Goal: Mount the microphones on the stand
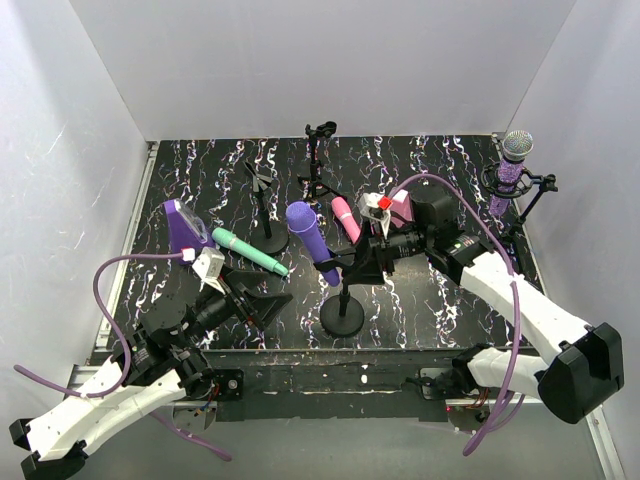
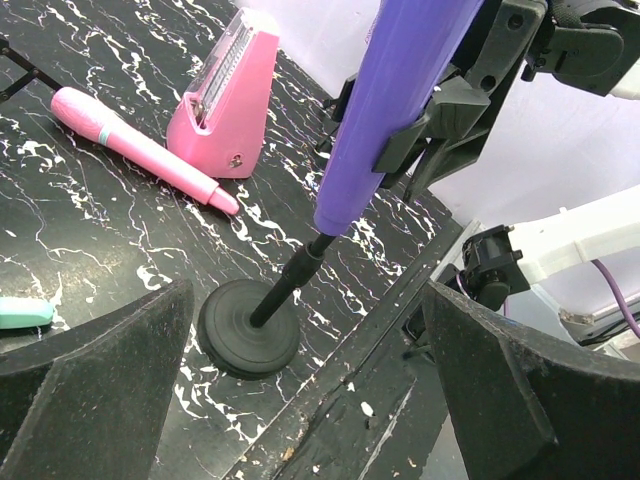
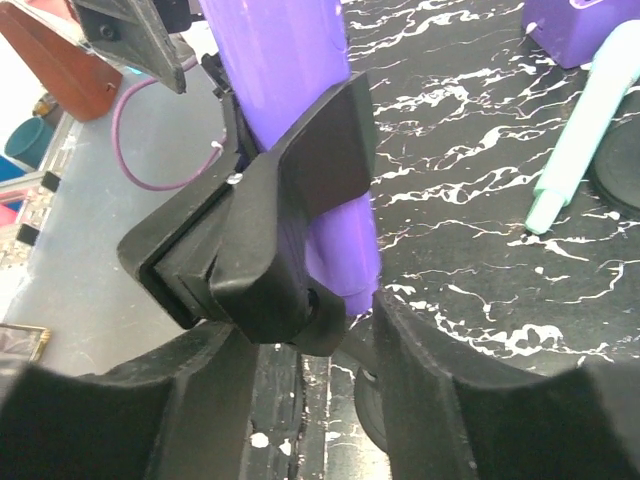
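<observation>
The plain purple microphone (image 1: 308, 238) sits tilted in the clip of the near stand (image 1: 342, 315); it also shows in the left wrist view (image 2: 390, 100) and the right wrist view (image 3: 290, 70). My right gripper (image 1: 362, 258) (image 3: 305, 340) is closing around the stand's black clip (image 3: 270, 220) just below the microphone's lower end. My left gripper (image 1: 265, 300) (image 2: 310, 340) is open and empty, left of the stand's base (image 2: 245, 330). The mint microphone (image 1: 250, 252) (image 3: 585, 130) and the pink microphone (image 1: 345, 218) (image 2: 140, 150) lie on the table. The glittery purple microphone (image 1: 512, 170) stands in the far-right stand.
A purple wedge block (image 1: 185, 225) stands at the left and a pink wedge block (image 1: 400, 205) (image 2: 225, 100) behind my right gripper. Two empty stands (image 1: 265, 200) (image 1: 318, 160) stand at the back middle. White walls close in the marbled table (image 1: 430, 300).
</observation>
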You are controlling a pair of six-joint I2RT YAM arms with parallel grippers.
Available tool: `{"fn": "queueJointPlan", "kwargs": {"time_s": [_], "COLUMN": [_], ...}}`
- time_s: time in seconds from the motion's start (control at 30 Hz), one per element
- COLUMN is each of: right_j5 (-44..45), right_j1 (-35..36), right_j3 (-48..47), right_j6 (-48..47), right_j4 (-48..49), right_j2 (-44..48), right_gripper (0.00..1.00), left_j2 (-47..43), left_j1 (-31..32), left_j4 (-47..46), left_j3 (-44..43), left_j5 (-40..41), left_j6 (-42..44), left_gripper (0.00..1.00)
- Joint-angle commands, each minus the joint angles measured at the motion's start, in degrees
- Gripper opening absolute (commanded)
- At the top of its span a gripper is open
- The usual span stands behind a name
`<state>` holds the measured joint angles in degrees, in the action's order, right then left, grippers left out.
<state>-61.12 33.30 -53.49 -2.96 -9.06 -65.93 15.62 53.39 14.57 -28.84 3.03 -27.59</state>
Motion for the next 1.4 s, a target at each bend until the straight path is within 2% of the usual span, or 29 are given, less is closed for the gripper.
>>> {"fn": "queueJointPlan", "kwargs": {"time_s": [0.0, 0.17, 0.23, 0.33, 0.6, 0.73, 0.93, 1.17, 1.37], "right_j5": [-1.45, -2.33, -2.16, -0.67, 1.71, 0.39, 2.85, 7.15, 15.40], "right_j1": [0.63, 0.63, 0.63, 0.54, -2.79, -8.32, -17.20, -27.92, -32.50], "right_j3": [-2.40, -2.32, -3.19, -4.68, -9.69, -12.24, -10.32, -7.33, -5.75], "right_j6": [0.41, 0.85, -0.90, -4.76, -17.50, -23.83, -31.40, -31.05, -30.70], "right_j4": [2.29, 3.35, 1.42, -2.88, -17.11, -25.29, -35.67, -34.63, -29.97], "right_j2": [-0.34, -0.60, -0.34, 0.01, 3.44, 7.38, 16.96, 22.51, 22.95], "right_gripper": [0.47, 0.17, 0.10, 0.04, 0.02, 0.02, 0.02, 0.01, 0.01], "left_j2": [0.29, 0.20, 0.12, -0.50, -1.91, -2.26, -2.70, -1.03, -1.90], "left_j1": [0.14, 0.14, 0.14, 0.14, 0.14, 0.14, 0.14, 0.14, 0.14], "left_j4": [-0.68, -0.24, 0.37, 1.25, 2.04, 2.66, 2.83, 1.61, 1.78], "left_j3": [-0.69, -1.30, -1.66, -1.92, -2.01, -2.36, -2.36, -2.62, -2.89], "left_j5": [0.93, 1.02, 1.02, 1.37, 1.54, 1.63, 1.54, 0.40, 0.05], "left_j6": [-0.18, -0.09, 0.00, 0.08, 0.35, 0.79, 1.58, 1.40, 1.75], "left_gripper": [0.98, 0.98, 0.98, 0.98, 0.98, 0.98, 0.98, 0.98, 0.98]}}
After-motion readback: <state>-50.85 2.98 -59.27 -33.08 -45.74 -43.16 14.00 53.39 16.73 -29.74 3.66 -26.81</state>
